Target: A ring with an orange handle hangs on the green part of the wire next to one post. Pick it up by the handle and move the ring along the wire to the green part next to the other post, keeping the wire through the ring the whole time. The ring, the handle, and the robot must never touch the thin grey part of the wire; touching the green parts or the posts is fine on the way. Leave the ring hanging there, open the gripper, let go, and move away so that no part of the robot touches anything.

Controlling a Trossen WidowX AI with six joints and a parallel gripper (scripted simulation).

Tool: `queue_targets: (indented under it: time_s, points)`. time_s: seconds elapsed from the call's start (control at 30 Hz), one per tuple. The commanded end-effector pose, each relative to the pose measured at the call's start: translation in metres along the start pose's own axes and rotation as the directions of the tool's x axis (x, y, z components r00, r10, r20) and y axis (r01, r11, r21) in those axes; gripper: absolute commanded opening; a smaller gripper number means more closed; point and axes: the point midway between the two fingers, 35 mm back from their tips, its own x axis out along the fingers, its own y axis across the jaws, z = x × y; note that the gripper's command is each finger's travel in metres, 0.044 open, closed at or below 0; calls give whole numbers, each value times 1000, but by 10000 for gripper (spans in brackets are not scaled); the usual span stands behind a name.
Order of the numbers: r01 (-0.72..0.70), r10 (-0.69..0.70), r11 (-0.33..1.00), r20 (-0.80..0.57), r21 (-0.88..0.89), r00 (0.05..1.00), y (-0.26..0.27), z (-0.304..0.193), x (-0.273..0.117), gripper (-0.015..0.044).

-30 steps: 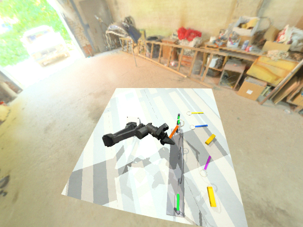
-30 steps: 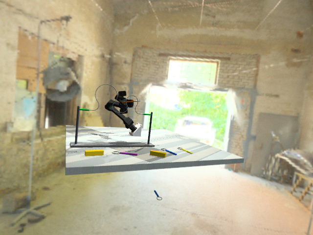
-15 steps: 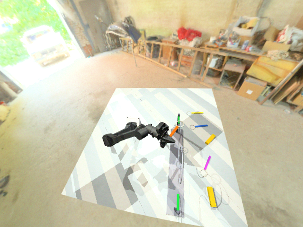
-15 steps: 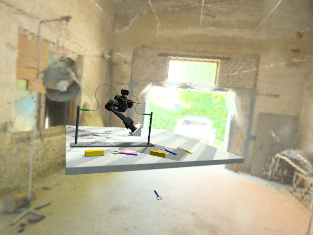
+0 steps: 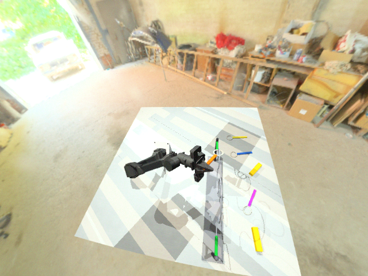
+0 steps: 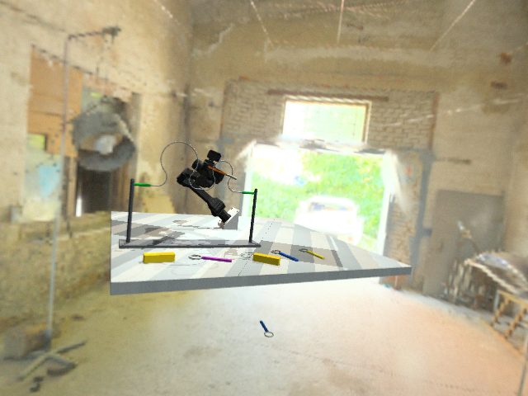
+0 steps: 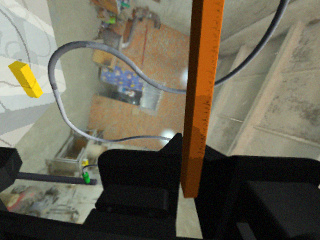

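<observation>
The fingers (image 5: 207,168) (image 6: 211,168) are nearly closed, pinched on the orange handle (image 5: 211,159) (image 6: 218,171) (image 7: 201,95) near its end. The ring (image 5: 218,152) (image 6: 231,176) at the handle's far end is up in the air by the looping grey wire (image 6: 179,142) (image 7: 67,120), between the two green parts and nearer the green part (image 5: 217,145) (image 6: 247,192) on the right in the exterior view; whether the wire runs through it is too small to tell. The other green part (image 5: 215,245) (image 6: 142,184) is well apart from the ring, beside its dark post (image 6: 130,210). Both posts stand upright on a long base (image 5: 208,256) (image 6: 187,244). On the surface (image 5: 142,214) (image 6: 256,279), beside that base, lie two yellow blocks, a magenta-handled ring (image 5: 252,198) (image 6: 216,258), a blue-handled one (image 5: 244,153) (image 6: 287,256) and a yellow-handled one (image 5: 239,137) (image 6: 314,253).
</observation>
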Motion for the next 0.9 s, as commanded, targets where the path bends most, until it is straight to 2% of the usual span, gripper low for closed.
queue_targets:
  time_s: [0.0,0.37,0.87]
  points:
    - [26,-26,999,1,-41,1000,-1,-3,0,-150]
    - [10,-10,1000,-6,-11,1000,13,-5,-1,-150]
    - [-109,117,971,-24,213,993,57,-2,-8,-150]
